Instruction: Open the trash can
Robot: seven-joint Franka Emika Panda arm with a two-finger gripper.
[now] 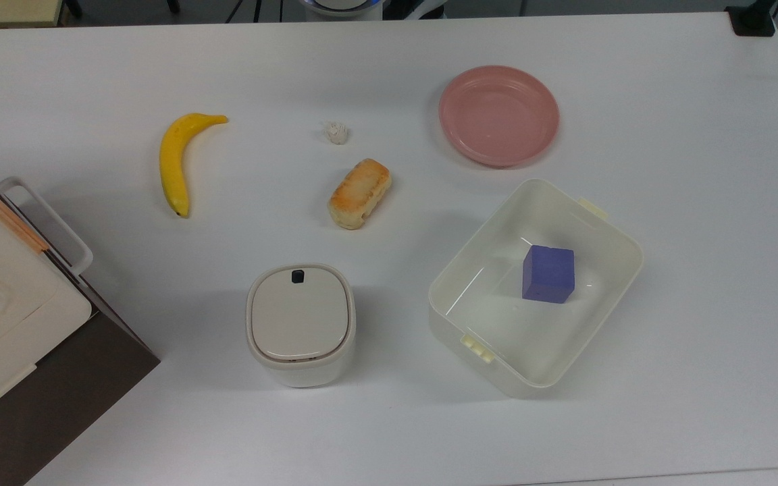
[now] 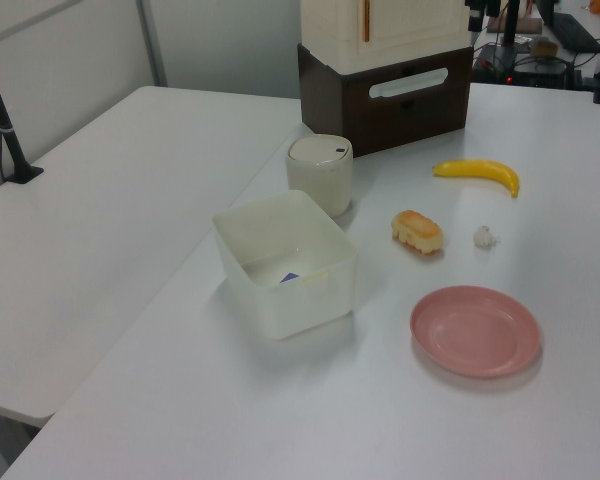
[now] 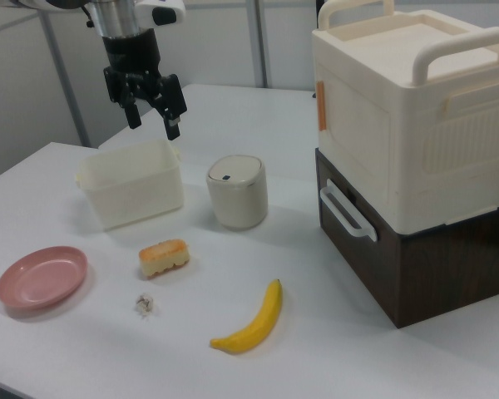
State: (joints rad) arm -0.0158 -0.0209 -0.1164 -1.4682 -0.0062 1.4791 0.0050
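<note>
Trash can (image 1: 300,324) on the counter (image 1: 699,202), lid shut flat, black button (image 1: 298,275) at the lid's far edge in the top view. Standing between the appliance (image 1: 4,324) at the top view's left and the tub (image 1: 534,287) at the top view's right, apart from both.

Step in hand, as judged: the very start, approach not yet made, can untouched. Next move probably calls for bringing the gripper (image 3: 152,104) across and down above the button, then pressing straight down with one fingertip or with the fingers closed. Small target, so careful alignment needed; a push off-centre could land on the lid and only slide the light can.

Near to far in the right view: banana (image 3: 254,320), small white scrap (image 3: 144,304), bread (image 3: 163,257) and pink plate (image 3: 40,278), then can with tub beside it; the gripper high over the robot's side of the table, fingers parted wide, holding nothing.

Differences between views: right view gives the gripper and the appliance's handles. Top view gives the blue cube (image 1: 549,273) lying inside the tub and the button's exact place. Left view gives a second white table (image 2: 110,230) beside the counter, and the can (image 2: 319,175) close in front of the appliance.
</note>
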